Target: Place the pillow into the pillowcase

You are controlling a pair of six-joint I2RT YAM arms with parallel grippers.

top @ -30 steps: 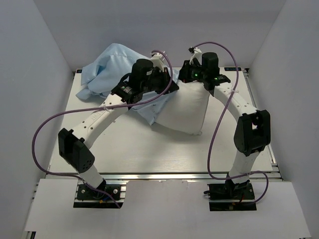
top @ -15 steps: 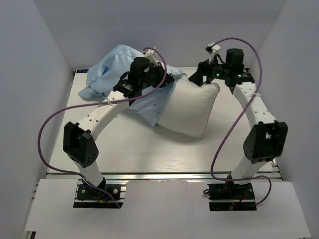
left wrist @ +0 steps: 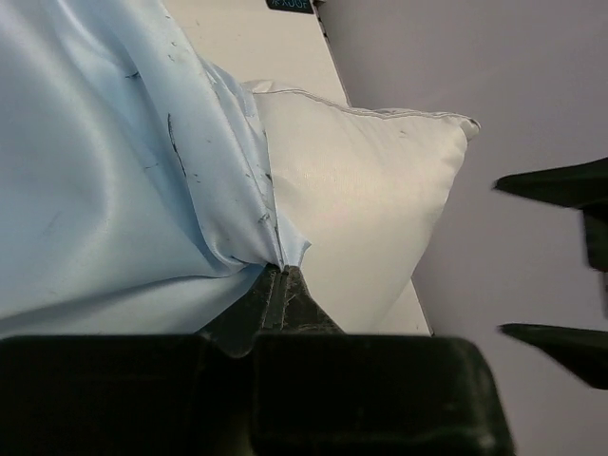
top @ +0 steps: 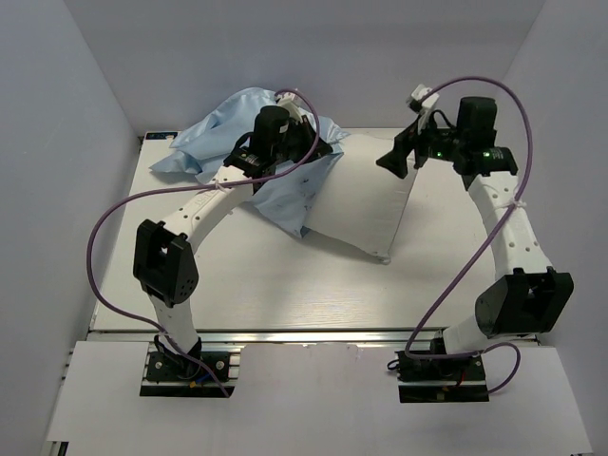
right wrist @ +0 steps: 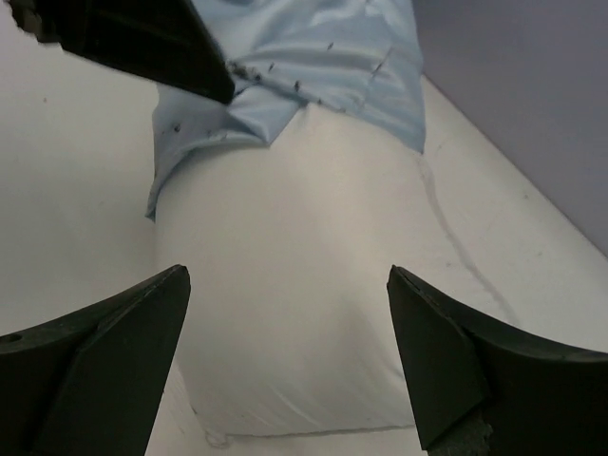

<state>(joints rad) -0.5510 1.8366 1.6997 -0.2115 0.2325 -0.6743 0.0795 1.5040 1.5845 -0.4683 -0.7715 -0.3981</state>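
The off-white pillow [top: 366, 204] lies on the table, and the light-blue pillowcase [top: 223, 128] covers its left end. My left gripper [top: 321, 148] is shut on a hem of the pillowcase [left wrist: 114, 171], holding it bunched over the pillow [left wrist: 370, 190]. My right gripper [top: 392, 160] hovers wide open above the pillow's far right corner and touches nothing. In the right wrist view the pillow [right wrist: 304, 313] fills the space below the spread gripper [right wrist: 290, 285], with the pillowcase [right wrist: 313, 47] beyond it. The pinch of the left gripper [left wrist: 282, 271] shows blue cloth between closed fingers.
The white table [top: 237, 275] is boxed in by grey walls at the left, the back and the right. Most of the pillowcase is heaped at the back left corner. Purple cables [top: 114, 214] loop off both arms. The left gripper's finger [right wrist: 142, 43] shows in the right wrist view.
My right gripper has opened, let go of the pillow's far corner and drawn back to the right. The pillow has settled flatter. The left gripper has kept its hold and moved slightly back.
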